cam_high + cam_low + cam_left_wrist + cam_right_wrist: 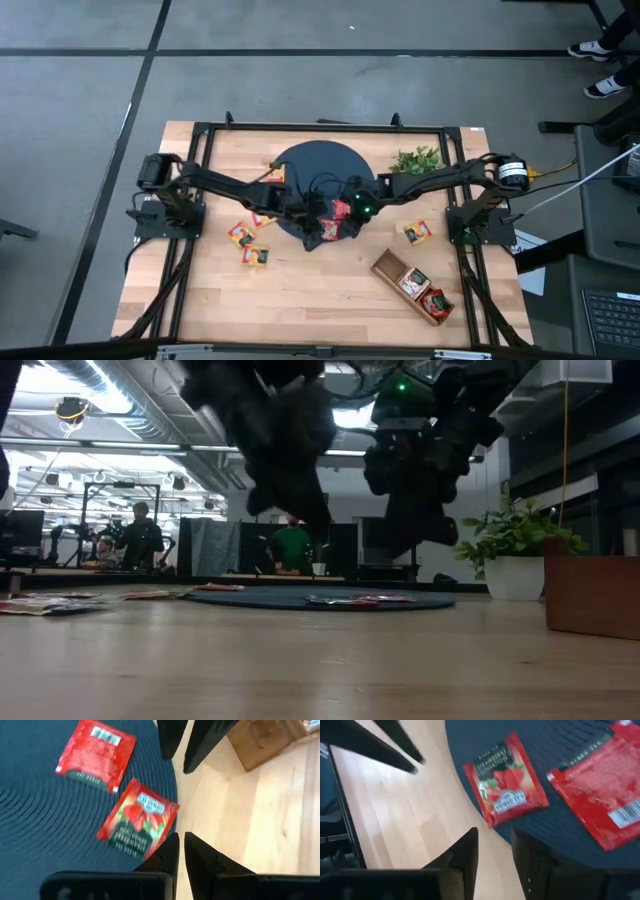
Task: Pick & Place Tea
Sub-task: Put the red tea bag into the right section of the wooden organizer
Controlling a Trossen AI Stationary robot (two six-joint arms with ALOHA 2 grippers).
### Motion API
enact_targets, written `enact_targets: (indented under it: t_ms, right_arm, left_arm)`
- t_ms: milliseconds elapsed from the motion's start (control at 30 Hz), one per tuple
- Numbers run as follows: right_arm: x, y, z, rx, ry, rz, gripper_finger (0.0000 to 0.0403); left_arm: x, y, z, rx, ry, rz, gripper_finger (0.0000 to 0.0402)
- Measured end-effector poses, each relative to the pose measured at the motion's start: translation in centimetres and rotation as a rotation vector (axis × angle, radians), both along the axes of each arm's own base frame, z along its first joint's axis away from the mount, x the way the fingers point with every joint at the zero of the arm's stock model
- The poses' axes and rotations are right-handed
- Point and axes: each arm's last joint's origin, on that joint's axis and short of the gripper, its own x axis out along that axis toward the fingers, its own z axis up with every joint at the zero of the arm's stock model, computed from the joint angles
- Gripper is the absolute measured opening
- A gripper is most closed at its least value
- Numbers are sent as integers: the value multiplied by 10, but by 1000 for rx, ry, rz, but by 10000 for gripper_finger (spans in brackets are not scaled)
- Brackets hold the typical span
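Observation:
Two red tea packets lie flat on the round dark mat (320,175) near its front edge: one shows strawberries (137,817) (507,780), the other its barcoded back (95,752) (600,795). My left gripper (180,847) (315,224) hovers shut just above the strawberry packet's corner at the mat's edge. My right gripper (492,847) (345,222) hovers open facing it, over the same edge, with nothing between its fingers. In the low view both grippers (318,525) (400,545) hang clear of the mat.
More tea packets lie on the wood at the left (240,233) (255,256) (275,173) and one at the right (417,232). A brown wooden tray (388,265) with packets in it sits front right. A green plant (418,160) stands at the far right.

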Motion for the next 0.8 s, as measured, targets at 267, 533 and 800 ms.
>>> enact_targets:
  t_ms: [267, 533, 800]
  right_arm:
    - [-4, -1, -1, 4, 40, -7, 118]
    - [-1, -7, 0, -43, 16, -51, 118]
    - [-1, -12, 0, -80, 5, -89, 118]
  left_arm:
    - [10, -1, -41, -9, 104, -15, 24]
    - [8, 2, -48, 38, 152, 27, 7]
    - [8, 3, -49, 74, 158, 37, 3]
